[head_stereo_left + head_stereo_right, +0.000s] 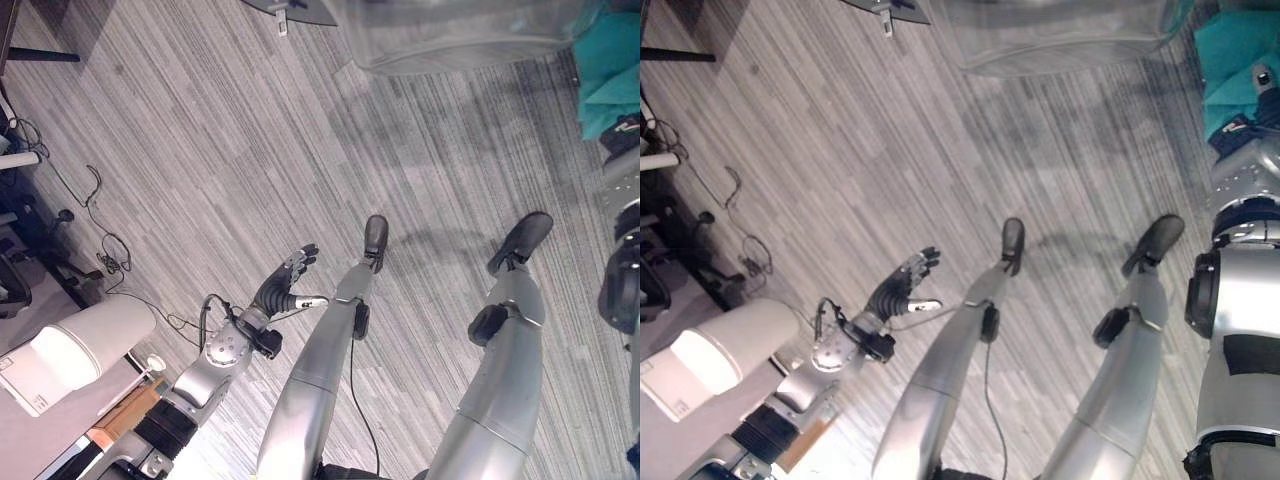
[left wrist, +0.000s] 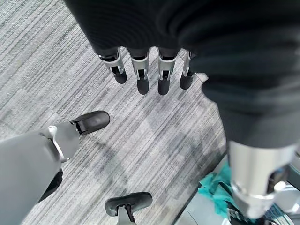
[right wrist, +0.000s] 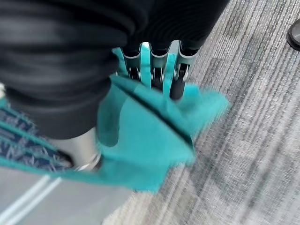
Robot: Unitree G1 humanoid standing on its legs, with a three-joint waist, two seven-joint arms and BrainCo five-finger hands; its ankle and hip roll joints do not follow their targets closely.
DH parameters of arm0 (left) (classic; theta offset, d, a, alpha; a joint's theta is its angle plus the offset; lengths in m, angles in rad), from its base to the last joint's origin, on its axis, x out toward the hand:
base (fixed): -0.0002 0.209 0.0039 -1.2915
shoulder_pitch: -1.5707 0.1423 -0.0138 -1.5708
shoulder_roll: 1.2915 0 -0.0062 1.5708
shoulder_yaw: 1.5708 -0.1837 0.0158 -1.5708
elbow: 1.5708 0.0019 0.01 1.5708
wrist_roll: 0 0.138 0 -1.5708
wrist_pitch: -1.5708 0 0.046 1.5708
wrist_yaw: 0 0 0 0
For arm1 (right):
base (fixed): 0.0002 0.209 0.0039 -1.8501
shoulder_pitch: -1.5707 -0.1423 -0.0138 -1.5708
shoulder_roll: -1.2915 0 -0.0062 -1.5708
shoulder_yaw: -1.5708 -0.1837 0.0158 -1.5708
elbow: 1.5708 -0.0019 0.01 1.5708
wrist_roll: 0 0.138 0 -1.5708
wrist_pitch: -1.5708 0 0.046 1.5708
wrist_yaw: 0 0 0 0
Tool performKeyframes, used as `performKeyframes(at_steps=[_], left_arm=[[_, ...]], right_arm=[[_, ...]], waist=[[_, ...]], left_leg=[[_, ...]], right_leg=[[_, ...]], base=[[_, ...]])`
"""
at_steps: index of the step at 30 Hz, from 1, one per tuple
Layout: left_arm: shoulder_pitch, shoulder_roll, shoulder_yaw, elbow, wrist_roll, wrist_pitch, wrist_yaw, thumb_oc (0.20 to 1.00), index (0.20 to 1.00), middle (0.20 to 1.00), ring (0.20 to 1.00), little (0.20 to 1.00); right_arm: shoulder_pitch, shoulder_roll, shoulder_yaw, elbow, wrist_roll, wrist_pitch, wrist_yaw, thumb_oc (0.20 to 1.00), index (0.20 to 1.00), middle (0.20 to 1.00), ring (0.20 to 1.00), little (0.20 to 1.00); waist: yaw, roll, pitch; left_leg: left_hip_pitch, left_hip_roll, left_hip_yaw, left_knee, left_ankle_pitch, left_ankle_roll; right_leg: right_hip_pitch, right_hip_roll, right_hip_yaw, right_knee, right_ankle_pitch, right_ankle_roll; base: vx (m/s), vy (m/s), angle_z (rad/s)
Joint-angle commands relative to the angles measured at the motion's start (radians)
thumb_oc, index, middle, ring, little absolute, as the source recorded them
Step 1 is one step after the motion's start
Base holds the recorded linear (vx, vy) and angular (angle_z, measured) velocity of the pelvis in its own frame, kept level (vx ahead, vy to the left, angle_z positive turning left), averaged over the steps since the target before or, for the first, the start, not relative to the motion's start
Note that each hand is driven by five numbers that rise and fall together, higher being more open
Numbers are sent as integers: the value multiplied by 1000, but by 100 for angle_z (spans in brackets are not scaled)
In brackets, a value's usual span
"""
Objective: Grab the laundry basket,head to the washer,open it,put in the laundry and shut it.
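Two robot hands, left robot hand (image 1: 290, 285) relaxed, empty, right robot hand (image 3: 159, 70) closing on crumpled teal cloth (image 3: 150, 136), no clear long axis.

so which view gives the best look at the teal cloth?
The right wrist view: the teal cloth fills its middle, folded, hanging over the grey carpet right at the right hand. The left eye and right eye views catch it at their upper right corner. The left wrist view shows a small piece near the lower edge.

Teal cloth (image 3: 154, 136) — over what seems a navy-patterned fabric (image 3: 26, 152); grey streaked carpet (image 1: 250, 150).
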Motion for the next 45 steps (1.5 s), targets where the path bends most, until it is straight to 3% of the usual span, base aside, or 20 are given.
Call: performKeyframes(at_steps=[1,13,19,20,21,22,23,24,26,28,31,32,33,34,35,36,37,38,40,45], left_arm=[[76,15,21,-71,-30,-33,13,1000,1000,1000,1000,1000],[73,30,27,-38,-17,-18,15,1000,1000,1000,1000,1000],[94,39,18,12,-20,-4,1,1000,1000,1000,1000,1000],[104,43,19,21,-19,-2,-4,1000,1000,1000,1000,1000],[136,54,13,50,-20,12,-13,1000,1000,1000,1000,1000],[137,55,12,49,-20,13,-14,1000,1000,1000,1000,1000],[164,60,7,63,-21,25,-22,1000,1000,1000,1000,1000],[165,60,4,63,-21,25,-23,1000,1000,1000,1000,1000],[189,74,-3,53,-32,32,-35,1000,1000,1000,1000,1000],[204,85,-2,30,-49,31,-35,1000,1000,1000,1000,1000],[213,88,0,14,-56,27,-32,1000,1000,1000,1000,1000],[217,100,-5,3,-43,17,-31,1000,1000,1000,1000,1000],[218,92,-4,2,-42,17,-31,1000,1000,1000,1000,1000],[217,95,-6,4,-36,8,-30,1000,1000,1000,1000,1000],[208,107,-6,-11,-29,-3,-34,1000,1000,1000,1000,1000],[209,105,-3,-12,-29,-3,-34,1000,1000,1000,1000,1000],[205,116,-1,-29,-30,-2,-52,1000,1000,1000,1000,1000],[211,116,6,-34,-31,0,-54,1000,1000,1000,1000,1000],[210,112,2,-38,-30,7,-56,1000,1000,1000,1000,1000],[208,84,-4,0,-18,22,-58,1000,1000,1000,1000,1000]], right_arm=[[3,-85,147,-23,32,-56,-12,200,200,200,200,200],[83,5,62,-149,144,-112,4,200,200,200,200,200],[169,2,-55,-335,207,-213,-52,200,200,200,200,200],[194,-4,-79,-412,202,-243,-72,200,200,200,200,200],[243,-17,-128,-620,107,-317,-166,200,200,200,200,200],[254,-11,-134,-636,94,-316,-180,200,200,200,200,200],[283,-45,-175,-760,-10,-341,-257,200,200,200,200,200],[292,-40,-181,-775,-27,-337,-274,200,200,200,200,200],[310,-108,-201,-886,-251,-297,-406,200,200,200,200,200],[314,-154,-177,-944,-458,-202,-498,200,200,200,200,200],[305,-169,-143,-957,-586,-124,-544,200,200,200,200,200],[298,-195,-68,-861,-719,-33,-564,200,200,200,200,200],[274,-197,-45,-848,-723,-31,-567,200,200,200,200,200],[254,-208,16,-760,-765,5,-544,322,322,322,322,322],[199,-183,127,-581,-730,24,-423,1000,1000,1000,1000,1000],[182,-184,141,-567,-725,19,-417,1000,1000,1000,1000,1000],[182,-137,189,-433,-671,42,-324,1000,1000,1000,1000,1000],[157,-136,210,-407,-661,31,-312,1000,1000,1000,1000,1000],[172,-82,174,-353,-559,12,-283,1000,1000,1000,1000,1000],[349,42,76,-453,-415,-67,-223,1000,1000,1000,1000,1000]], waist=[[-22,114,-23],[-62,59,-35],[-104,21,-67],[-115,15,-75],[-139,7,-96],[-138,6,-94],[-153,3,-114],[-152,3,-113],[-161,3,-129],[-159,10,-125],[-153,21,-123],[-133,26,-120],[-134,31,-123],[-125,35,-121],[-105,42,-117],[-107,43,-116],[-99,51,-111],[-102,50,-113],[-104,62,-108],[-121,62,-99]], left_leg=[[63,35,-15,85,-218,9],[142,47,-5,39,-218,-1],[283,55,3,-50,-214,-1],[314,55,3,-67,-214,-1],[379,56,8,-94,-217,3],[385,56,8,-97,-216,3],[422,56,9,-109,-216,3],[428,56,9,-113,-215,3],[470,52,1,-135,-211,2],[474,46,-3,-140,-202,1],[465,38,-1,-135,-200,1],[455,35,-2,-133,-194,3],[451,36,0,-132,-195,3],[443,36,3,-128,-193,4],[430,41,9,-125,-188,5],[427,42,11,-125,-188,5],[420,44,14,-124,-183,4],[416,45,16,-123,-183,4],[410,45,17,-123,-176,2],[415,50,13,-129,-167,-2]], right_leg=[[-14,102,27,-65,-27,-5],[78,120,5,-100,-24,-5],[211,130,-13,-175,-15,5],[239,134,-16,-192,-13,7],[290,141,-9,-214,-8,7],[295,141,-9,-216,-8,7],[327,142,-3,-224,-10,7],[332,142,-4,-225,-10,7],[361,145,5,-229,-18,6],[356,144,16,-213,-25,2],[344,144,24,-203,-31,-1],[330,141,26,-196,-33,-3],[324,142,28,-193,-33,-4],[313,140,31,-187,-32,-4],[292,139,32,-178,-32,-7],[288,140,34,-177,-32,-7],[278,141,36,-173,-30,-9],[273,142,38,-172,-31,-9],[269,144,38,-172,-29,-10],[286,149,29,-180,-25,-16]], base=[[0,0,0],[1,3,0],[29,14,-7],[103,24,-12],[84,34,-14],[100,51,-29],[40,22,-29],[73,29,-31],[41,1,-16],[-1,-33,-10],[-3,-9,-1],[-16,-15,-5],[-21,-33,-7],[0,0,0],[-24,-31,2],[-27,-37,4],[0,0,0],[0,0,0],[6,9,5],[1,0,-2]])
